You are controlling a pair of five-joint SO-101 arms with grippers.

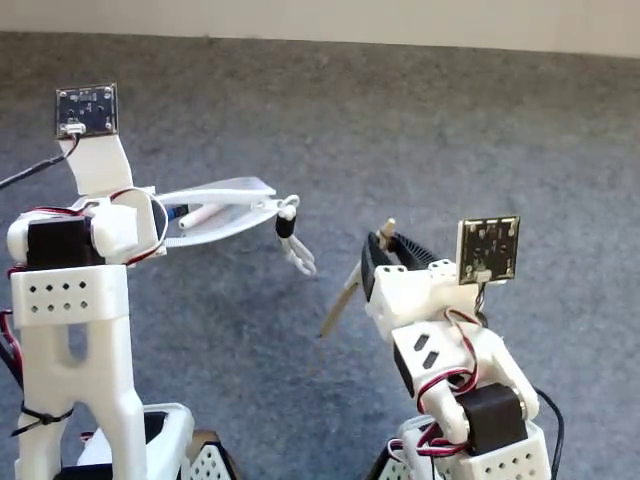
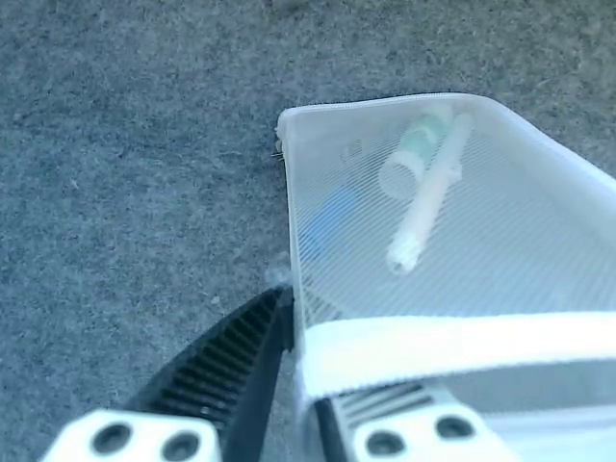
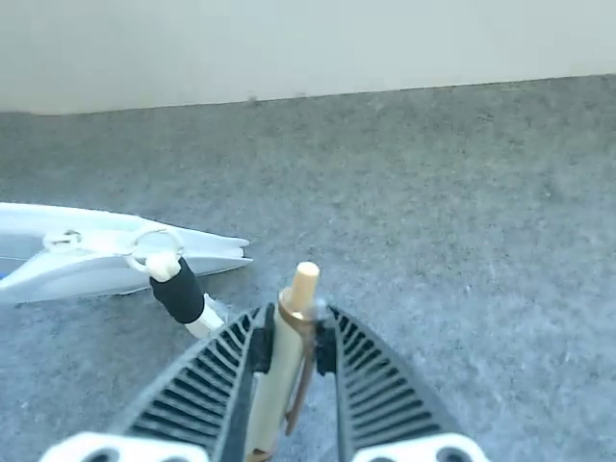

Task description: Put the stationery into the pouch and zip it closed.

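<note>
the right gripper point(image 1: 383, 250) is clamped tight on a tan pen point(image 1: 345, 290). the pen slants, with its tip down toward the near left. the pouch point(image 1: 230, 222) is just left of it and a bit farther away. it lies long ways left to right, and its zip pull point(image 1: 286, 228) is the end nearest the pen. the left gripper point(image 2: 298, 337) pinches the pouch's edge and holds it up.

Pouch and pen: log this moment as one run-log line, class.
left hand: shut on mesh pouch | right hand: shut on beige pen, apart from pouch | inside pouch: white pen
</note>
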